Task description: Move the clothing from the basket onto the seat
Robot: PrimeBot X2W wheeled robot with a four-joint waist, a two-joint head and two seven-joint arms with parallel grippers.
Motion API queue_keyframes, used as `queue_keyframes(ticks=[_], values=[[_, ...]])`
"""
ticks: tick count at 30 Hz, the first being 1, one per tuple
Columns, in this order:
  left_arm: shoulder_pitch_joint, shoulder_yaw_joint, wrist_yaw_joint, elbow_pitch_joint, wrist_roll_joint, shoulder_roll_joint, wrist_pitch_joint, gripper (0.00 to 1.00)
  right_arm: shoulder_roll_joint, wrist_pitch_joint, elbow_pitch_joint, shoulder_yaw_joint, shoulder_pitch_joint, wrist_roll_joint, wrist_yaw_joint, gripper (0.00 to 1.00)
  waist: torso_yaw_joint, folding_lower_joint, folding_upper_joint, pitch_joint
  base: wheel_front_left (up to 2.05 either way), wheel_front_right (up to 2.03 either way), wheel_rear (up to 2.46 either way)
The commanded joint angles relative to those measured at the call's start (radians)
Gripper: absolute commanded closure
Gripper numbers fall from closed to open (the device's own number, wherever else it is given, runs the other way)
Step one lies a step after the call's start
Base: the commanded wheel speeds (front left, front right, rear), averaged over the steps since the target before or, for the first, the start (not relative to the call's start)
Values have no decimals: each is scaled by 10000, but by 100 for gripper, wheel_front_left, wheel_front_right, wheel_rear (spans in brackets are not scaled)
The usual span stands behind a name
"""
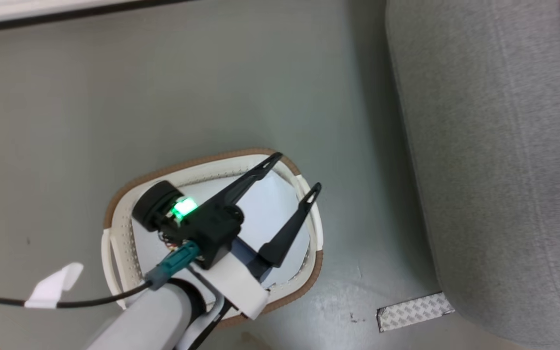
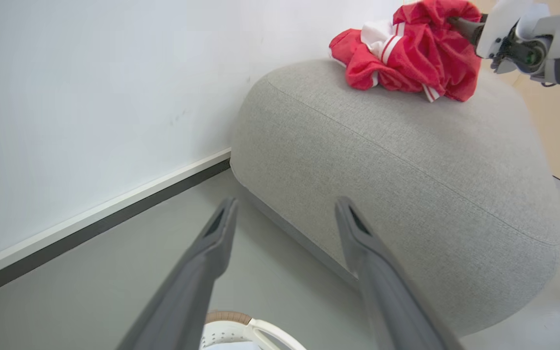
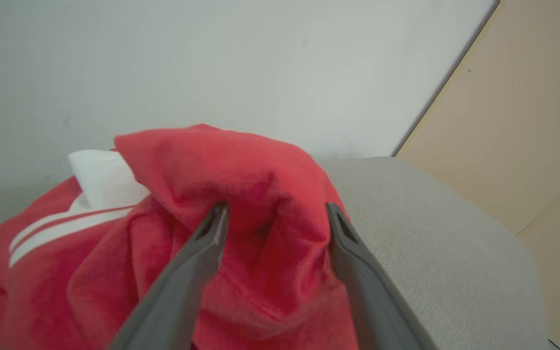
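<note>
Red clothing (image 2: 406,53) is sitting heaped on the seat (image 2: 382,170), upper right of the left wrist view. The right pincer (image 3: 276,209) is standing spread, a fold of fabric bulging between its fingers. Danger here: that thin cloth may be catching on a finger, so any pull-back is risking dragging the heap toward the seat's rounded edge. Lower centre of the head view, the left pincer (image 1: 297,171) is hovering spread and empty over the basket (image 1: 187,165).

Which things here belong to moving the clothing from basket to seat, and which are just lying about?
Job: clothing, basket, seat.
Lying about: pale cloth, patterned floor strip, white tag.
</note>
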Motion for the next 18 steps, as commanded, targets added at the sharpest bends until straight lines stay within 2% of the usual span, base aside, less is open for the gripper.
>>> queue_keyframes(ticks=[1, 7, 10, 18], values=[[150, 102, 76, -53, -132, 94, -128, 0, 54, -76, -197, 182, -106, 5, -26, 0, -137, -1, 0, -247, 0, 0, 0], [643, 450, 376, 377, -465, 87, -627, 0, 620, -61, -1582, 2073, 1457, 746, -27, 0, -287, -1, 0, -1358, 0, 0, 0], [936, 744, 513, 725, -839, 36, -952, 0, 1010, -64, -2642, 3124, 2666, 1431, -26, 0, -247, -1, 0, -2013, 0, 0, 0], [2026, 1470, 952, 2351, -1649, -186, -2028, 0, 1409, -63, -4835, 5192, 6095, 2742, -26, 0, 65, -1, 0, -4033, 0, 0, 0]])
